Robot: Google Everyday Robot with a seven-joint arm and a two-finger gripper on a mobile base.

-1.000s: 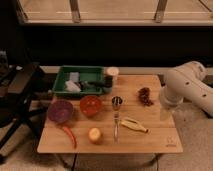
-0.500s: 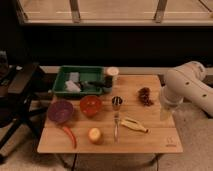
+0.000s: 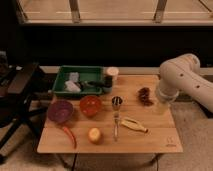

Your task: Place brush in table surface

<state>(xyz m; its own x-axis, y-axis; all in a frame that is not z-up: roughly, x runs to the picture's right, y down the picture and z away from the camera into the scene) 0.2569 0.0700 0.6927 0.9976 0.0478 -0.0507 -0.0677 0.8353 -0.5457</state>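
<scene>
The arm has begun to move over the last 1 second. The white arm has shifted, and the gripper (image 3: pixel 161 104) has moved a little to the picture-left and back, high over the right-hand end of the table surface (image 3: pixel 155 137) as the camera sees it. It shows only as a pale shape under the wrist, so I cannot tell whether it is wide, narrow or holding anything. I judge that the task has not advanced: the arm is on the move, with the pick still to come.

The brush (image 3: pixel 93 84), as far as I can make out, is the slim dark thing lying in the green tray (image 3: pixel 75 94). That puts it well apart from the gripper, off to its picture-left and further back. I read this with some doubt, since the shape is dim against the tray floor.

Closest to the gripper is a dark red cluster (image 3: pixel 145 96), just beside it on the tray-ward side. Beyond that, a pale cup (image 3: pixel 112 73) and a dark cup (image 3: pixel 107 82) stand at the tray corner nearest the gripper. These 2 would likely crowd a straight reach.

Forward and picture-left of the gripper lie a banana (image 3: pixel 133 125) and a silver utensil (image 3: pixel 116 120). Further off are a red bowl (image 3: pixel 90 105), a purple bowl (image 3: pixel 60 111), a yellow fruit (image 3: pixel 94 134) and a red chili (image 3: pixel 69 135). Bare wood lies directly below and in front of the gripper, which looks a fair spot to set the brush down.
</scene>
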